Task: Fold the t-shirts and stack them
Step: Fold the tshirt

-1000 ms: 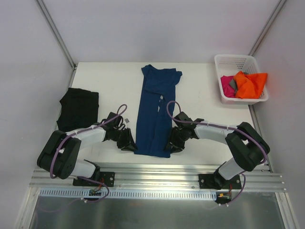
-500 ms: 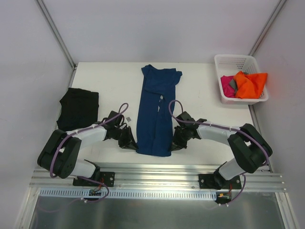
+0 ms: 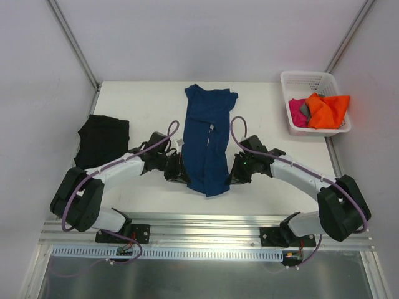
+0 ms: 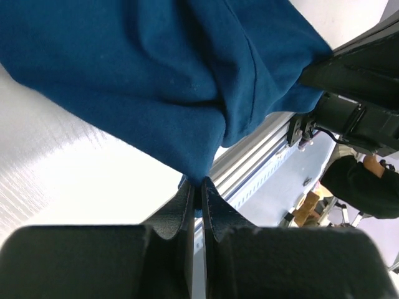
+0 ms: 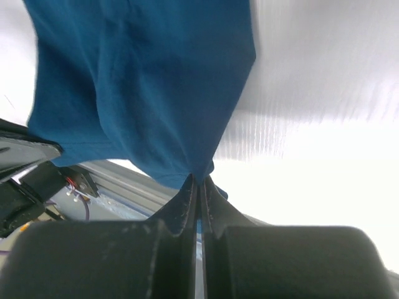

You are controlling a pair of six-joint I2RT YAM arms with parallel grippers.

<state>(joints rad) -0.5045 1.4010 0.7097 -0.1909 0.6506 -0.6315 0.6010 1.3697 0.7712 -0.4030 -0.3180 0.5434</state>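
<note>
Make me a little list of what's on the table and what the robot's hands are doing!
left gripper: shut on one near corner of the navy t-shirt
right gripper: shut on the other near corner
navy t-shirt: a long narrow strip, far end flat on the table
black t-shirt: lying at the table's left edge, untouched
basket: far right corner, holding the orange shirt, magenta shirt and grey shirt
</note>
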